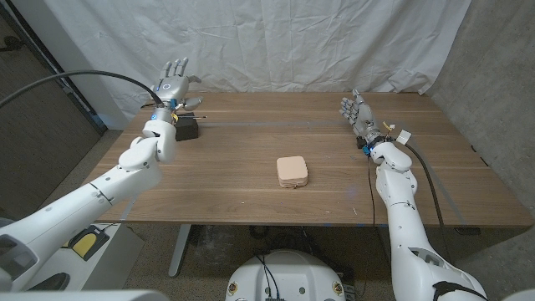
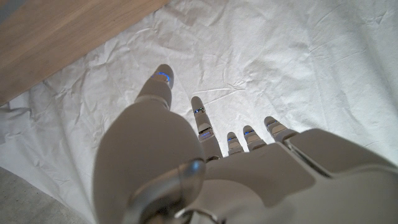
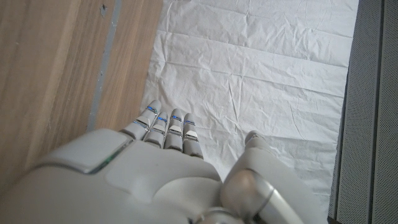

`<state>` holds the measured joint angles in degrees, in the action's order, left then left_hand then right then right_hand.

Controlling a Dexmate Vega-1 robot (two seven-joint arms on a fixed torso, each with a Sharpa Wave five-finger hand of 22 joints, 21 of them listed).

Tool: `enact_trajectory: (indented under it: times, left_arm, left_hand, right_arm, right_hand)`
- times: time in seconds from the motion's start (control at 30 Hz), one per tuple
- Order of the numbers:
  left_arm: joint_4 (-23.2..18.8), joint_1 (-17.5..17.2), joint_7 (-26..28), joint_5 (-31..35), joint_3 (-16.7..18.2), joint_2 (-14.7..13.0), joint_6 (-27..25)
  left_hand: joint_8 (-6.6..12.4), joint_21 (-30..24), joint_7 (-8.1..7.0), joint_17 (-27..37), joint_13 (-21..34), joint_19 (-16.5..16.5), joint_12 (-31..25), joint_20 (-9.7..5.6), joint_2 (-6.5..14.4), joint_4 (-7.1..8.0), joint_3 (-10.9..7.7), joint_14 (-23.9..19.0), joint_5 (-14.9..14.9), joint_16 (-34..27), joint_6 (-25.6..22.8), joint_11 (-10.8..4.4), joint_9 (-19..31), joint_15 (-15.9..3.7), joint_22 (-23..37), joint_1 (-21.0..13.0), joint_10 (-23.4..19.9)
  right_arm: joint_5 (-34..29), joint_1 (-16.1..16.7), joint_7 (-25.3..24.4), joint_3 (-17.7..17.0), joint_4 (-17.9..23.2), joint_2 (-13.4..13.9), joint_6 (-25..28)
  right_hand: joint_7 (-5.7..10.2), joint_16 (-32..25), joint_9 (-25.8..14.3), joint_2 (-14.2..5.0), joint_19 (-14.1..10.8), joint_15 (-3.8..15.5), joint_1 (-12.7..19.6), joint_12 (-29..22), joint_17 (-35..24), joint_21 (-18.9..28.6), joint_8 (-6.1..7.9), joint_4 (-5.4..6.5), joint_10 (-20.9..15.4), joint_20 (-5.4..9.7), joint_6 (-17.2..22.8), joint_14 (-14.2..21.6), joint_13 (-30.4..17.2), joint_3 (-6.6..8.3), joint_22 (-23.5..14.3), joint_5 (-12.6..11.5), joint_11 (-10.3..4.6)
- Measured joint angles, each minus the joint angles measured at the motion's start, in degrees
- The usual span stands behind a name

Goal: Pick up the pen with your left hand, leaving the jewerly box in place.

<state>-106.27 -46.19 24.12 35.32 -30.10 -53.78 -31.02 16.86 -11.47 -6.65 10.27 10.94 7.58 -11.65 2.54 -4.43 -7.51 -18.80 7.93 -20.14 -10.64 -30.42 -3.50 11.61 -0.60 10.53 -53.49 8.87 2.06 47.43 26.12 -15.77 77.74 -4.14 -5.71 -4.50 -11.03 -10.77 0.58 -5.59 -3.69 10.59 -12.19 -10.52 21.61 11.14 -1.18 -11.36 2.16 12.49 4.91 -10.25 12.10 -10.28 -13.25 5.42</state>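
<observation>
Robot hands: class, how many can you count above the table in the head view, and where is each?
2. The left robot hand is raised over the table's far left; the right robot hand stands at the far right, fingers apart.

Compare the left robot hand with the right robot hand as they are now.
The left robot hand is raised above the table's far left, beside a black object; the right robot hand hangs lower, at the far right. Both have fingers apart and hold nothing.
</observation>
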Motion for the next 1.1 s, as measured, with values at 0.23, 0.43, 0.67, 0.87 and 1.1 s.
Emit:
enact_trajectory:
  times: [0.23,0.43,0.67,0.87,1.1]
  left_arm:
    - [0.3,0.6,-1.7,1.8,-1.0,0.0,-1.6]
    - [0.8,0.8,-2.0,2.3,-1.3,0.2,-2.5]
    - [1.4,0.8,-2.1,2.6,-1.6,0.4,-3.3]
    - [2.0,1.0,-2.2,2.9,-2.1,0.6,-4.1]
    - [2.7,1.7,-3.1,3.4,-3.1,1.0,-4.8]
  left_hand:
    - [-0.41,0.0,0.0,0.0,0.0,0.3,0.0,-0.32,0.0,0.15,0.15,0.3,-0.2,0.0,0.0,0.0,0.0,0.3,0.0,0.0,0.0]
    - [-0.41,0.0,0.0,0.0,0.0,0.3,0.0,-0.31,0.0,0.15,0.15,0.3,-0.2,0.0,0.0,-0.21,0.0,0.3,0.0,-0.5,-0.2]
    - [-0.41,0.0,-0.21,0.0,0.0,0.3,0.0,-0.31,0.0,0.13,0.62,0.6,-0.2,0.0,-0.2,-0.21,0.0,0.03,0.0,-0.5,-0.2]
    - [-0.4,0.0,-0.21,0.3,0.0,0.3,0.0,-0.33,0.0,0.31,0.81,0.6,-0.2,0.0,-0.2,-0.21,0.0,0.04,0.0,-0.5,-0.2]
    - [-0.4,0.0,-0.41,0.3,0.0,0.6,0.0,-0.63,0.2,0.37,0.87,0.8,-0.5,0.0,-0.4,-0.21,0.0,-0.15,0.0,-0.7,-0.2]
  right_arm:
    - [0.0,0.5,0.3,-0.2,1.9,0.2,0.8]
    - [-0.1,0.8,0.5,-0.2,3.4,0.3,1.8]
    - [-0.5,1.2,0.5,-0.2,4.7,0.4,3.0]
    - [-0.7,1.6,0.5,-0.4,5.9,0.4,3.7]
    - [-0.7,2.1,0.5,-0.8,7.1,0.3,4.3]
  right_hand:
    - [0.0,0.0,0.0,0.0,0.0,0.0,0.0,0.0,0.0,-0.2,0.0,0.0,0.0,-0.01,0.0,0.0,0.0,0.0,0.0,0.0,0.0]
    - [0.0,0.0,0.0,0.0,-0.2,0.0,0.0,0.0,0.0,-0.2,0.0,0.0,0.0,-0.21,0.0,0.0,0.0,0.0,0.0,0.0,0.0]
    - [0.0,0.0,0.0,-0.26,-0.4,0.0,-0.3,0.0,0.0,-0.4,0.0,-0.15,0.0,0.0,0.0,0.0,0.0,-0.15,0.0,0.0,0.0]
    - [0.0,0.0,0.0,-0.46,-0.4,0.0,-0.5,0.0,0.0,-0.4,0.0,-0.15,0.0,0.0,0.0,0.0,0.0,-0.15,0.0,0.0,0.0]
    - [0.0,0.0,0.0,-0.46,-0.4,-0.03,-0.5,0.0,0.0,-0.7,0.0,-0.15,0.0,0.0,0.0,0.0,0.0,-0.15,0.0,0.0,0.0]
